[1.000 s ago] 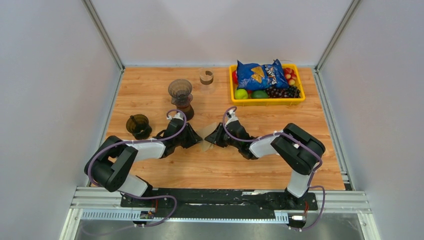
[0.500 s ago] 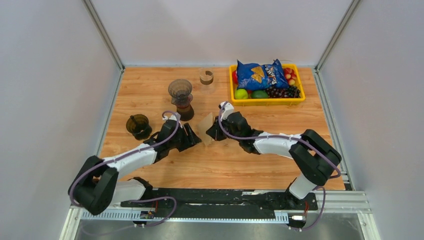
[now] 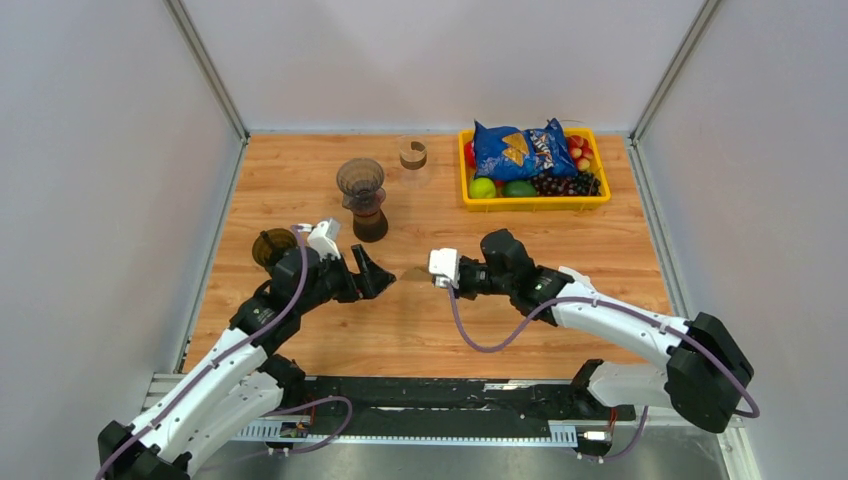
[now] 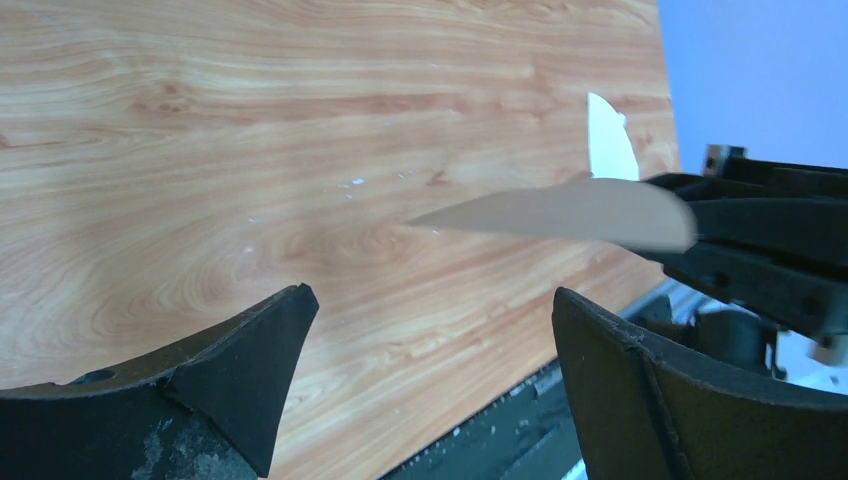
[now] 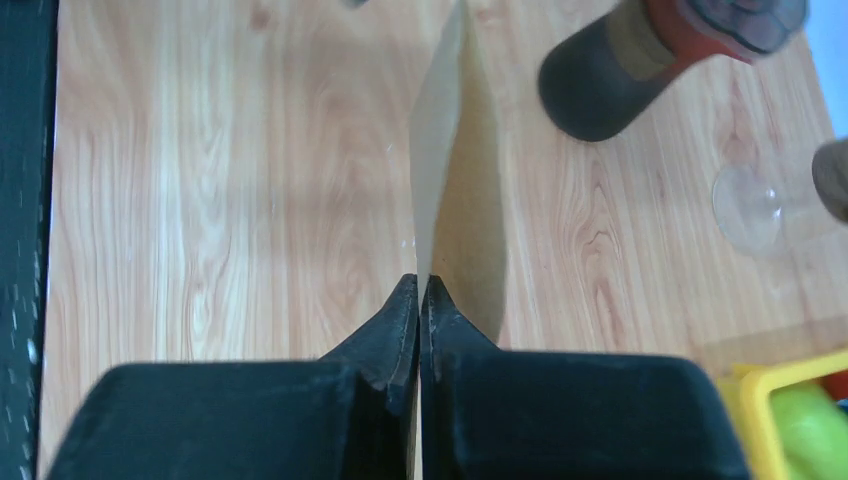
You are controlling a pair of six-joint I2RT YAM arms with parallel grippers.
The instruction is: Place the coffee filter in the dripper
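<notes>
The tan paper coffee filter (image 3: 413, 274) hangs well above the table near its middle, pinched at one edge by my right gripper (image 3: 430, 274). The right wrist view shows that gripper (image 5: 421, 282) shut on the filter (image 5: 445, 180), which sticks forward edge-on. My left gripper (image 3: 383, 277) is open just left of the filter and not touching it. In the left wrist view its wide-apart fingertips (image 4: 290, 310) frame bare wood, with the filter (image 4: 570, 212) beyond. The smoky dripper (image 3: 360, 180) sits on a dark server (image 3: 371, 226) behind them.
A dark cup (image 3: 272, 246) stands beside the left arm. A small brown holder (image 3: 413, 153) on a glass sits at the back. A yellow basket (image 3: 534, 202) with a blue chip bag (image 3: 520, 148) and fruit fills the back right.
My left gripper has opened, let go of the filter and drawn back to the left. The right gripper has shut on the filter, carried it and turned it upright.
</notes>
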